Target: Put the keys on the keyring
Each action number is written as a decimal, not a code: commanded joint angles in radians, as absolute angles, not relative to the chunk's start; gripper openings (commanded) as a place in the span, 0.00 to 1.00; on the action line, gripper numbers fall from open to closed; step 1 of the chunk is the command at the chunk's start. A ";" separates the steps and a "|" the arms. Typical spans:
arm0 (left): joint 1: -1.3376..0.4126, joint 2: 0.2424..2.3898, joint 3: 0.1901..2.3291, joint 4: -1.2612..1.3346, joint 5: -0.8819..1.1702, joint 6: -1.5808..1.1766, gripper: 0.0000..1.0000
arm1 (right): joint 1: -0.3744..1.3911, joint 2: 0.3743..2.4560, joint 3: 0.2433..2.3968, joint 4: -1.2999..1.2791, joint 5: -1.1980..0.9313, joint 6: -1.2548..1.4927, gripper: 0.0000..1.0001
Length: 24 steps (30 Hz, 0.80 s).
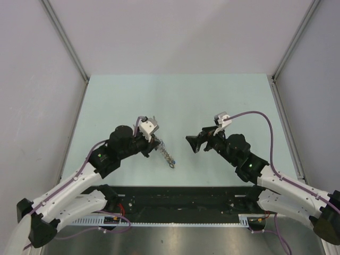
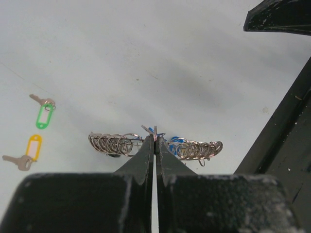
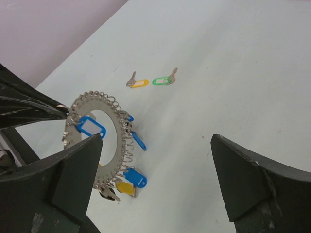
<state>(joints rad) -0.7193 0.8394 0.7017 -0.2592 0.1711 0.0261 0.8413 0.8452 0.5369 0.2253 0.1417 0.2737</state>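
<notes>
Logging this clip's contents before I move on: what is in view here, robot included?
keyring: one, grey metal, fringed with small rings, mid-table, gripped at its rim
blue tags: at least three, on the keyring
yellow tag: one, at the keyring's lower edge
green-tagged key: one, silver, flat on the table beyond the keyring
yellow-tagged key: one, silver, beside the green one, apart
table: one, pale green
left gripper: black, shut on the keyring
right gripper: black, open, holding nothing

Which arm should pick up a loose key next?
Right. The right hand is open and empty, with the loose keys ahead; the left hand is shut on the keyring.
</notes>
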 commanded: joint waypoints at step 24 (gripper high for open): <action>-0.695 1.259 1.110 -0.671 0.126 0.229 0.00 | 0.818 0.838 0.549 0.201 0.178 0.141 1.00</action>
